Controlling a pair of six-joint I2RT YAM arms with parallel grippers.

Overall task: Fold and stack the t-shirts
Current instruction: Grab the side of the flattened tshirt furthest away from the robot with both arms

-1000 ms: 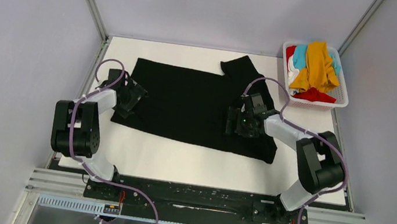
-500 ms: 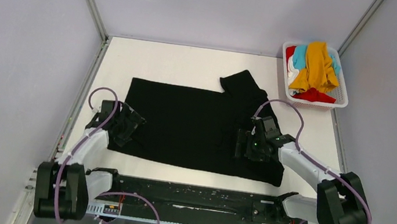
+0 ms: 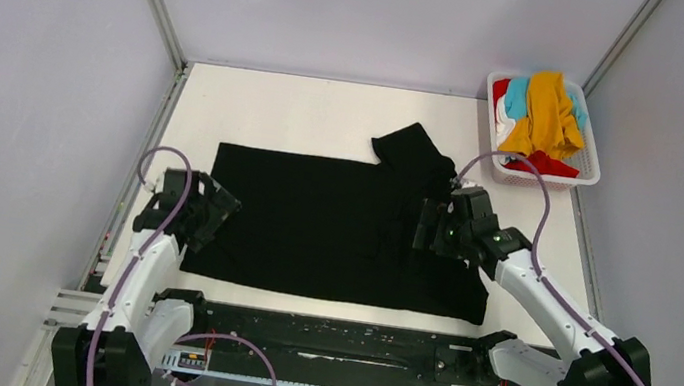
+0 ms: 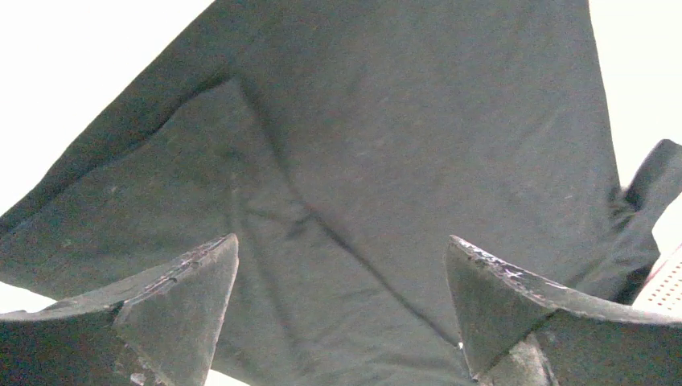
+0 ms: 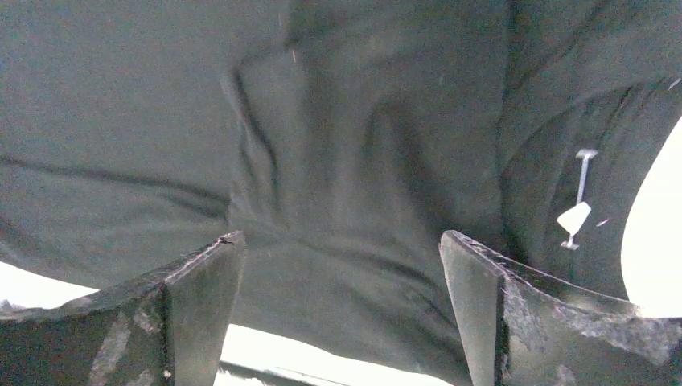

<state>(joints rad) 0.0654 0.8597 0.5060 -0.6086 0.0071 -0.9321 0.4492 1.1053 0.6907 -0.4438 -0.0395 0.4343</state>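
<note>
Black soft short-sleeved fabric t-shirt [image 3: 334, 222] lay spread flat on the white bench [image 3: 329, 111], directly under both sets of fingers. Left fingers [image 3: 217, 213] stood wide apart with nothing between them, over the shirt's edge on that side. Right fingers [image 3: 430, 234] were also spread wide and empty, above creased cloth, with one black sleeve [image 3: 413, 150] poking out just beyond them. White plastic slotted basket [image 3: 588, 172] sat well beyond the right fingers, holding a mustard-orange t-shirt [image 3: 546, 111], teal-blue t-shirt [image 3: 516, 96], red t-shirt [image 3: 546, 165] and white t-shirt [image 3: 505, 132], all bunched together.

Risks, as I judged them:
- The ridges under the right fingers could get pinched instead of the hem, so the fold would drag crooked.
- A shallow pinch might catch only the top layer, and the lower one would lag and bunch.
- The stray sleeve, if not tucked first, would leave a lumpy, uneven fold.
- Uneven lifting by the two sides would skew the cloth.
- The shirt's edge behind the fingers lay close to the bench edge, so a pull that way could slide it off.
</note>
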